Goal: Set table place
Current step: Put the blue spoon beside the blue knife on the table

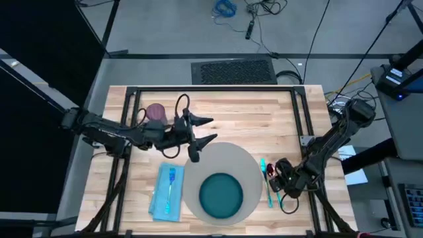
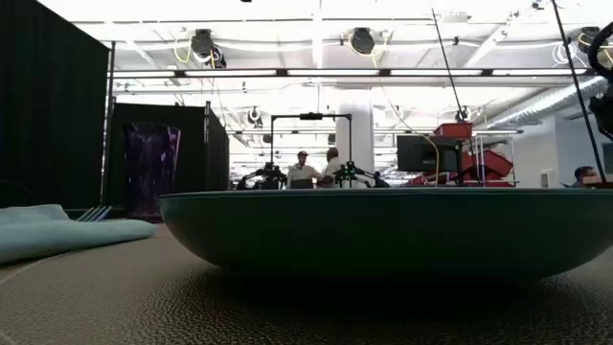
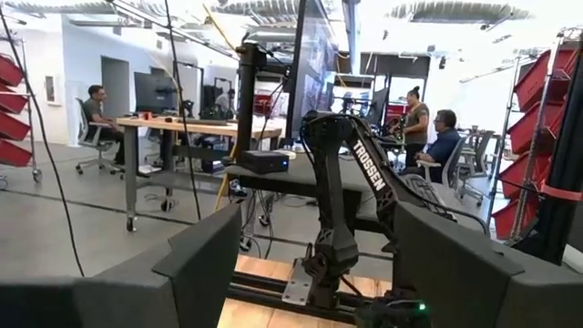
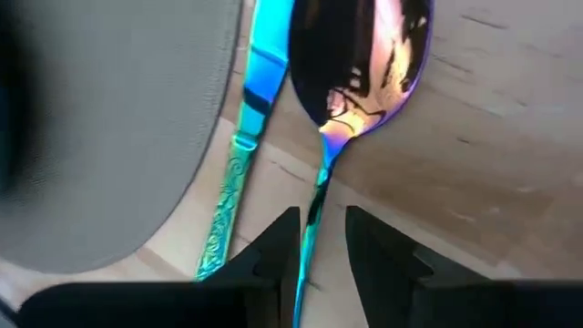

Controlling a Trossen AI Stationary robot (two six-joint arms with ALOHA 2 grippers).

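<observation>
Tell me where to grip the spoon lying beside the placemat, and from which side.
Grip the spoon on its thin handle just below the bowl, coming straight down from above: it lies flat on the table, close beside the knife. The right gripper already straddles that handle, fingers open.

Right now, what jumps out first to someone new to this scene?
The dark teal plate sitting on the big grey placemat at the table's near middle. Next, the right gripper, low over the wood beside the placemat's right edge, fingers straddling an iridescent spoon handle beside a knife. The left gripper hovers open near a purple cup.
</observation>
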